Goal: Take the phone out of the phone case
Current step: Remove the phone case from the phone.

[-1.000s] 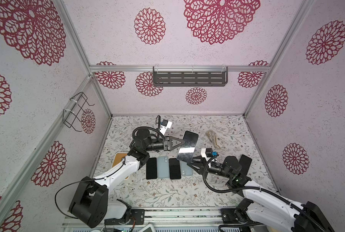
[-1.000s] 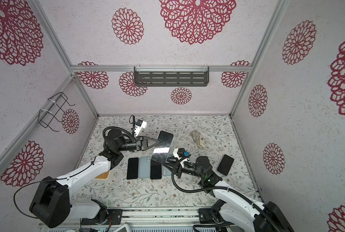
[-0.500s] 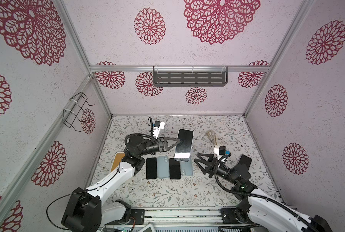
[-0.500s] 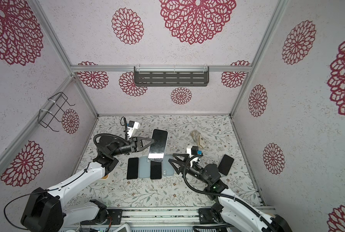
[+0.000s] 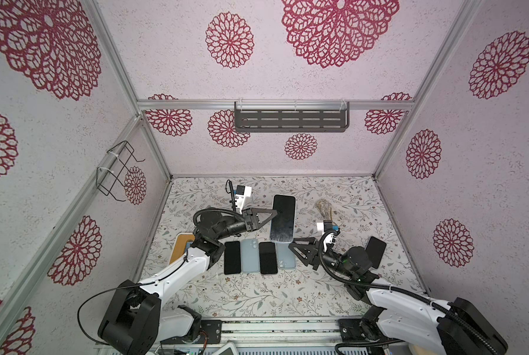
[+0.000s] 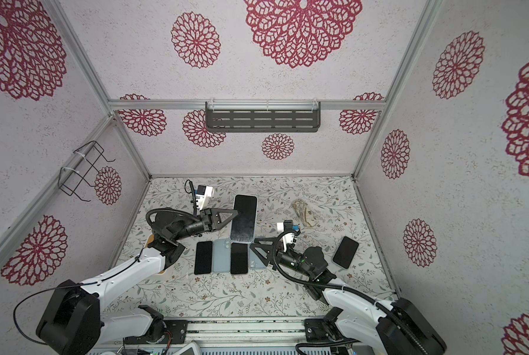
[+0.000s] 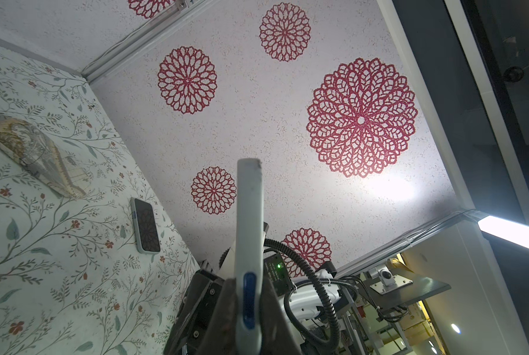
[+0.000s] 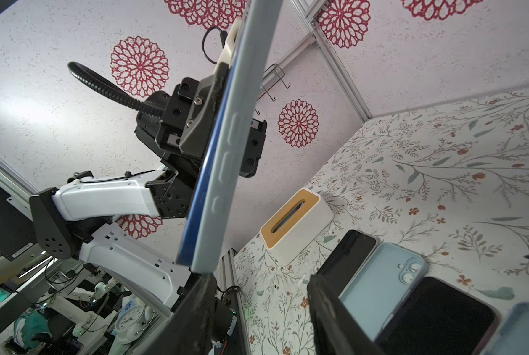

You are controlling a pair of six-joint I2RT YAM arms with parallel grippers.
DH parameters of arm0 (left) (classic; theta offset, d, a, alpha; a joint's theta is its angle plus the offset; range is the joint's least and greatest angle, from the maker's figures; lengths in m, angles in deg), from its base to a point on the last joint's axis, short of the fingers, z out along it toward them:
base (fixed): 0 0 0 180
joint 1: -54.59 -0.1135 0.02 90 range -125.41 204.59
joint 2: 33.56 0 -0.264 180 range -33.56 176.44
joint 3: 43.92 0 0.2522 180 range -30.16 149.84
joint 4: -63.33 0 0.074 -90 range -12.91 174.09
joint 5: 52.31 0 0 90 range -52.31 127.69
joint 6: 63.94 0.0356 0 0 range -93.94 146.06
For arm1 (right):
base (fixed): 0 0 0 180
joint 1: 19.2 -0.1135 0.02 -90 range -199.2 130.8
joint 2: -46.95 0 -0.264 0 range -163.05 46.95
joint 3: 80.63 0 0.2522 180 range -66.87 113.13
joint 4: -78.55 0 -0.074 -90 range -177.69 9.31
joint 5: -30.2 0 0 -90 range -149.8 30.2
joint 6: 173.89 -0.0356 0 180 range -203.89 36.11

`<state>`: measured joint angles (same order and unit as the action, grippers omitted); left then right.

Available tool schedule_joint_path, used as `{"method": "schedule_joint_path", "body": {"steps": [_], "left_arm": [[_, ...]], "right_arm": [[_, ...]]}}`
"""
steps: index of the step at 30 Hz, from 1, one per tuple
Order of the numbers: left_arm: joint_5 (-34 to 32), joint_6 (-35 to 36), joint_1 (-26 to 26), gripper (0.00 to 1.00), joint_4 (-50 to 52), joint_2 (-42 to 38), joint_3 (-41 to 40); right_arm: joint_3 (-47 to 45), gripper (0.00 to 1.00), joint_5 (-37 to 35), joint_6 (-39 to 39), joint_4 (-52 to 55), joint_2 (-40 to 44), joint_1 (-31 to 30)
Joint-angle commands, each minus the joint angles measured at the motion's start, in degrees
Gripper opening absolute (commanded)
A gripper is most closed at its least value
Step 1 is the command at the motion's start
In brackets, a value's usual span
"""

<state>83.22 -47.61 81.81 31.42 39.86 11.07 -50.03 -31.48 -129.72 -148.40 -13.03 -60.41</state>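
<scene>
A blue phone [image 5: 283, 218] [image 6: 243, 218] in a pale grey-blue phone case [image 8: 235, 129] is held up above the floral table, screen up. My left gripper [image 5: 274, 213] [image 6: 235, 213] is shut on its left long edge. In the left wrist view the cased phone [image 7: 250, 230] stands edge-on between the closed jaws of the left gripper [image 7: 247, 307]. My right gripper [image 5: 294, 249] [image 6: 254, 247] [image 8: 260, 279] is open and empty just under the phone's near end, not touching it.
On the table under the phone lies a row of two black phones [image 5: 232, 257] [image 5: 268, 258] and two pale blue phone cases. A wood-topped white box [image 5: 181, 246] stands left, a black phone [image 5: 375, 252] right, a patterned pouch [image 5: 326, 209] behind.
The right gripper has opened wider by the phone's near end. The left gripper has swung the cased phone left and straighter.
</scene>
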Motion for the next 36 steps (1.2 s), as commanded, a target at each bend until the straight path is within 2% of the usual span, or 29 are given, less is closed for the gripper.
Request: {"method": "schedule_joint_path", "body": {"steps": [1,22,36], "left_arm": [[-0.71,0.05,0.55,0.00,-4.56,-0.06,0.78],[0.33,0.80,2.14,0.00,-5.47,0.22,1.31],[0.56,-2.53,4.85,0.00,-10.91,1.01,1.22]], "right_arm": [[2.67,0.52,1.20,-2.59,-8.32,-0.64,-0.45],[3.43,0.52,0.87,-3.40,-11.35,-3.95,-0.45],[3.25,0.51,-1.04,-4.18,-12.83,-6.60,0.49]]}}
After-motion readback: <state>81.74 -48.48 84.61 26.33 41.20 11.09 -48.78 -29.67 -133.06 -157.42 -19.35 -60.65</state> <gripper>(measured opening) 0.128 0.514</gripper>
